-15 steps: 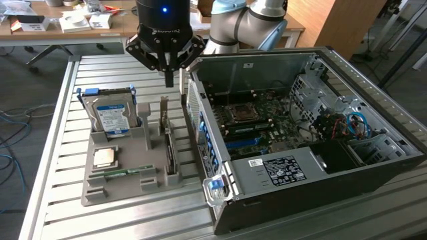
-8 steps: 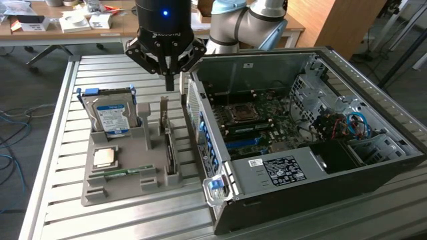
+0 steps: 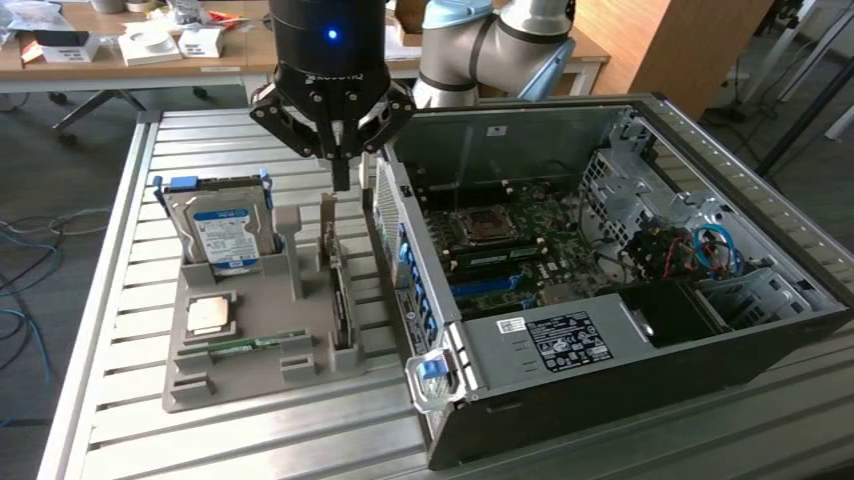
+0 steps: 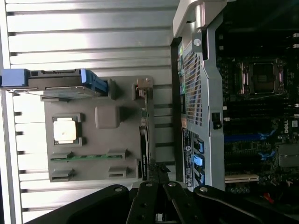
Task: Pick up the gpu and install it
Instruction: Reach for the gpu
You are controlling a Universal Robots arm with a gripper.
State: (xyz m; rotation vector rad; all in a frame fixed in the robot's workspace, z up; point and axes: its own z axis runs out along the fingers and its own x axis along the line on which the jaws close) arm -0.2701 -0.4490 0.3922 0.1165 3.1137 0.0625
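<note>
Exterior view shows the gripper (image 3: 351,180) hanging point-down over a grey parts tray (image 3: 254,375) on a slatted metal table (image 3: 120,300), its two fingers pressed together and holding nothing. Just below it stands the gpu (image 3: 342,300), set on its long edge in a slot along the tray side nearest the open computer case (image 3: 747,330). Its pale metal bracket (image 3: 328,225) rises at the end closest to the gripper. A hard drive (image 3: 224,230) stands upright towards the exterior view's left, well apart from the card. A processor chip (image 3: 208,315) lies flat and a memory stick (image 3: 247,345) stands on its long edge in the tray. In the wrist view the card reads as one thin dark line just beside the case wall. You are still above the grasp, I judge, and the margin looks narrow. Part the fingers before descending, set them across the card's thin faces, and come straight down so neither finger clips the bracket or the case wall.
</note>
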